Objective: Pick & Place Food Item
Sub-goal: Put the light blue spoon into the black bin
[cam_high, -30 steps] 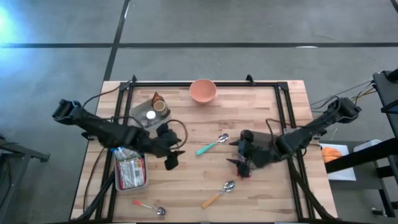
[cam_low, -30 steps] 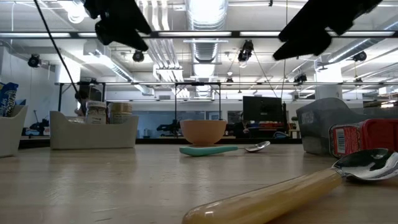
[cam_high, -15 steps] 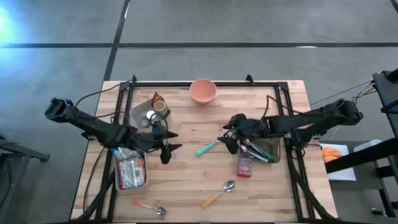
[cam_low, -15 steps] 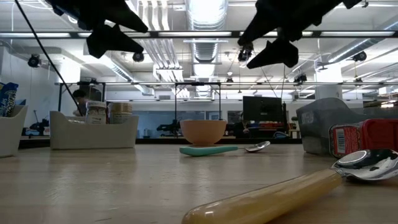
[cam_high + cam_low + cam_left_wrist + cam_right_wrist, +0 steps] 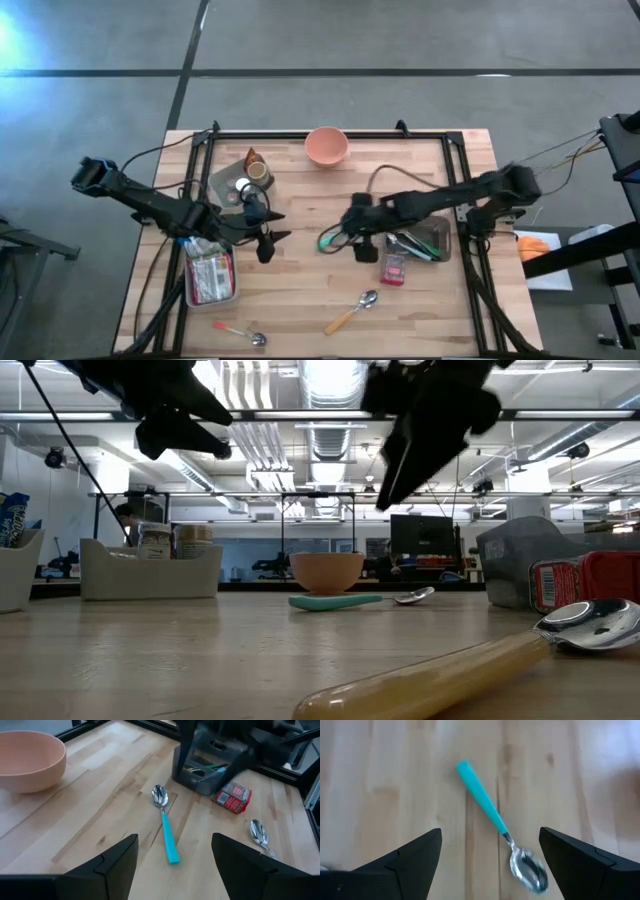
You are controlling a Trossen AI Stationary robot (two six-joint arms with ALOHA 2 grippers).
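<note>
Bright ceiling lights point(image 5: 330, 380) glare overhead; the near spoon point(image 5: 450, 670) looks blurred

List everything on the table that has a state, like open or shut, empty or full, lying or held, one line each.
Left end effector: open, empty, above the table.
Right end effector: open, empty, over the teal spoon.
Teal spoon: lying flat, not held.
Pink bowl: upright, looks empty.
Yellow-handled spoon: lying flat.
Red packet: lying flat beside the grey bin.
Grey bin: holds utensils.
Left tray: holds a packaged item.
</note>
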